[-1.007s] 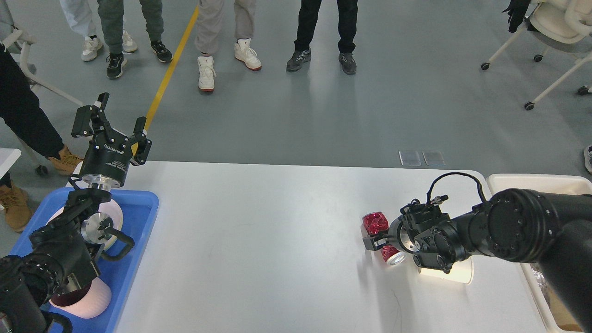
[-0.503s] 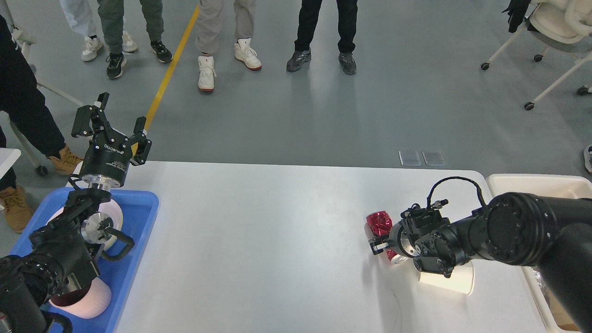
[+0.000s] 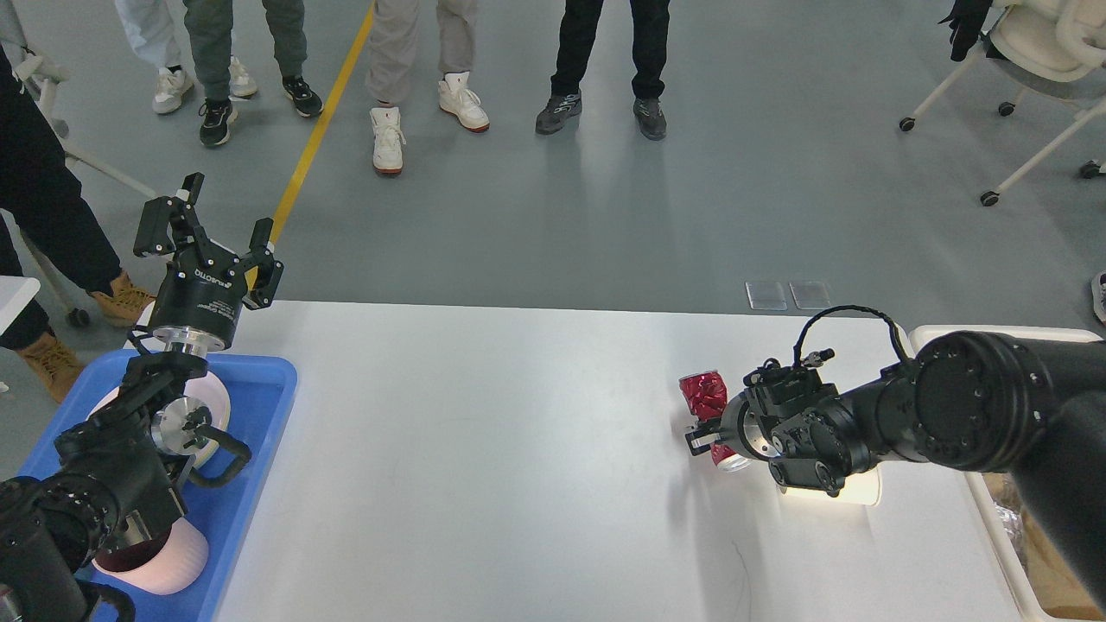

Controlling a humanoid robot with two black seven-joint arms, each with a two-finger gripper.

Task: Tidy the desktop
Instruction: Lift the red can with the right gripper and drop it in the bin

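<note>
The white desktop (image 3: 484, 449) fills the lower middle of the head view. A crushed red can (image 3: 703, 395) is at its right side, silver end toward me. My right gripper (image 3: 707, 434) is closed across the can's middle, low over the desktop. A white paper cup (image 3: 855, 491) lies on its side under my right wrist. My left gripper (image 3: 223, 223) is open and empty, raised above the back left corner of the desktop, over the blue tray (image 3: 259, 406).
The blue tray holds a white plate (image 3: 220, 399) and a pink cup (image 3: 164, 561). A cream bin (image 3: 994, 337) stands off the desktop's right edge. Several people stand beyond the far edge. A white chair (image 3: 1037, 52) is at the back right.
My right gripper and the red can have shifted slightly toward the far edge, and the can has turned a little. The left arm has not moved.
</note>
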